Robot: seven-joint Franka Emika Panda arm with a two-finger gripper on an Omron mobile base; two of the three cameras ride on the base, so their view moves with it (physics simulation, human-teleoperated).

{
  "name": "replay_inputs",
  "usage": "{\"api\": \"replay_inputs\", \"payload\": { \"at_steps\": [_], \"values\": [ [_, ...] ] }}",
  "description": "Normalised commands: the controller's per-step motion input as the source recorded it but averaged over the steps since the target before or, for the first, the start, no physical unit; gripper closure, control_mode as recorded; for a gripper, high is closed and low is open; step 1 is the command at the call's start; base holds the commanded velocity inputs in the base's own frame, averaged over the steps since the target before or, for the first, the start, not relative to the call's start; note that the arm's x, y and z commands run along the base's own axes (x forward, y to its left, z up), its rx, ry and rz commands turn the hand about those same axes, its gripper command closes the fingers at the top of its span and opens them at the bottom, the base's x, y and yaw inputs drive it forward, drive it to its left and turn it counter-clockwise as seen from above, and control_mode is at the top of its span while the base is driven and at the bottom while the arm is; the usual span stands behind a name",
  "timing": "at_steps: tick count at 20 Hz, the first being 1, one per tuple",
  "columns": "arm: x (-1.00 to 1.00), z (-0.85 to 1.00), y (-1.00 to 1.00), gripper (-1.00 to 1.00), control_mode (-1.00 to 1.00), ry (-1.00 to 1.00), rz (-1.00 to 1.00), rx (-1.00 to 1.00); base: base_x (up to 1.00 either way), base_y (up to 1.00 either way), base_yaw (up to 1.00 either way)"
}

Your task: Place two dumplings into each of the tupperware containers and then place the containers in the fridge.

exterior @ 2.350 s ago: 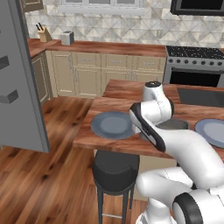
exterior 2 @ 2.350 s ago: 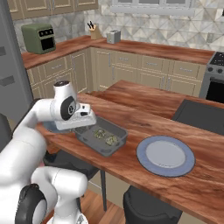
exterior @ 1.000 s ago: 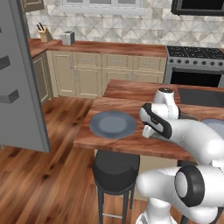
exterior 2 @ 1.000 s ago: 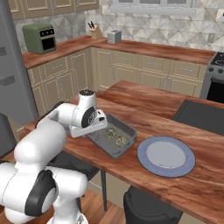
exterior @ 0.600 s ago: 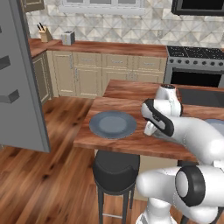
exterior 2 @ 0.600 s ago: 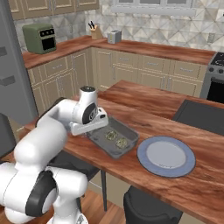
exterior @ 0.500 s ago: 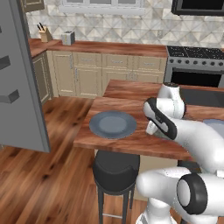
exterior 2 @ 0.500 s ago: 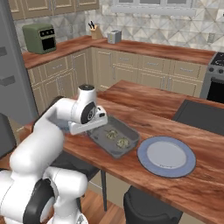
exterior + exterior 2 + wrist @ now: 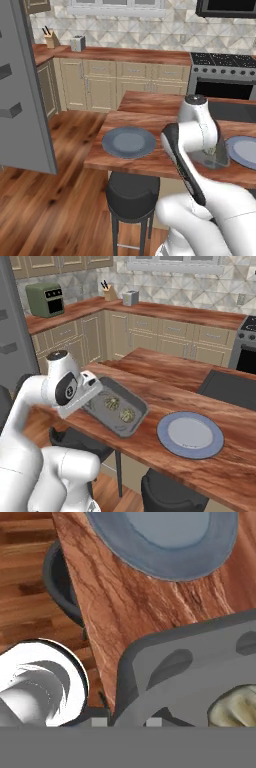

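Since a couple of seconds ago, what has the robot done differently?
The gripper dropped to the near end of the dark pan and its jaws closed; on what is hidden. The pan tilted and moved with the two dumplings in it; the blue plate stayed put.

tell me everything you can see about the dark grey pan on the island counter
The dark grey pan is a rectangular, metal-looking tray with rounded corners and a raised rim. It is tilted near the edge of the wooden island counter, left of a round blue-grey plate. Two mottled dumplings sit inside it. The robot's hand hangs over its left end, hiding that part; in the hand view the gripper sits at the pan's wall.
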Motion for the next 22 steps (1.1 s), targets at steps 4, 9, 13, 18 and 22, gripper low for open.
{"api": "replay_inputs", "payload": {
  "at_steps": [4, 9, 13, 18, 22],
  "values": [
    [-0.69, 0.28, 0.38, 1.00, -1.00, -0.17, 0.54, -0.22, 0.00, 0.00, 0.00],
    [-0.90, 0.14, 0.09, 1.00, -1.00, -0.10, 0.50, -0.36, 0.00, 0.00, 0.00],
    [-0.80, 0.28, 0.06, 1.00, -1.00, 0.00, 0.33, -0.40, 0.00, 0.00, 0.00],
    [-0.15, -0.06, 0.03, 1.00, -1.00, -0.14, 0.07, -0.28, 0.00, 0.00, 0.00],
    [0.00, -0.28, -0.03, 1.00, -1.00, -0.24, 0.01, -0.19, 0.00, 0.00, 0.00]
  ]
}}
